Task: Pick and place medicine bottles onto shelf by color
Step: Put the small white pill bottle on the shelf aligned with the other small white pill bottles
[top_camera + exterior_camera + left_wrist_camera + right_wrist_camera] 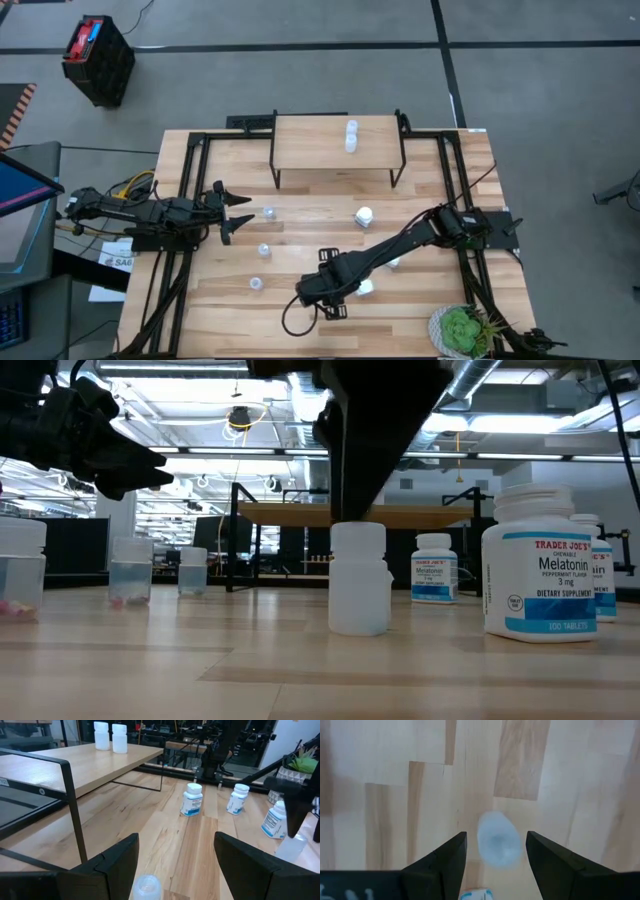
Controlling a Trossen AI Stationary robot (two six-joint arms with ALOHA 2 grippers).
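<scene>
R gripper | jaws apart, straddling pale-blue bottle lower-centre (lined up for pick) | L gripper jaws apart, idle mid-left | shelf holds 2 white bottles.

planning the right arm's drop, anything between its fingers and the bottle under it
Nothing: in the right wrist view the right gripper is open, its jaws flanking the pale bottle, a blue-and-white labelled bottle just below it at the view's bottom edge.

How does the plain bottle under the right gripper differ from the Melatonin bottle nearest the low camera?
The plain bottle is unlabelled and translucent; the Melatonin bottle is opaque white with a blue-banded label. The plain bottle is slimmer, and stands below the right gripper's open fingers; the Melatonin bottle stands apart. Both are upright on the table.
</scene>
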